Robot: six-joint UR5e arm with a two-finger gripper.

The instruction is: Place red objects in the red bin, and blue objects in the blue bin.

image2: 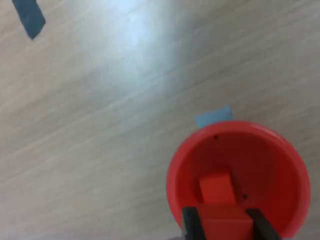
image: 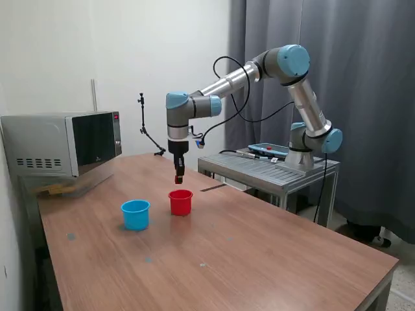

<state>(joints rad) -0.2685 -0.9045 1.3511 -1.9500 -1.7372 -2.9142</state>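
Observation:
My gripper (image: pixel 178 177) hangs just above the red bin (image: pixel 181 202), shut on a small red cube (image2: pixel 225 223) held between the black fingers (image2: pixel 190 223). In the wrist view the red bin (image2: pixel 280 165) lies directly below, and a second red cube (image2: pixel 216 186) rests on its bottom. The light blue bin (image: pixel 135 214) stands on the table beside the red one, towards the exterior view's left. No blue cubes show in either view.
A microwave (image: pixel 65 144) sits at the back on the exterior view's left. The arm's metal stand (image: pixel 272 167) is at the table's far side. Small blue tape marks (image2: pixel 30 17) are stuck to the wooden table (image: pixel 259 253).

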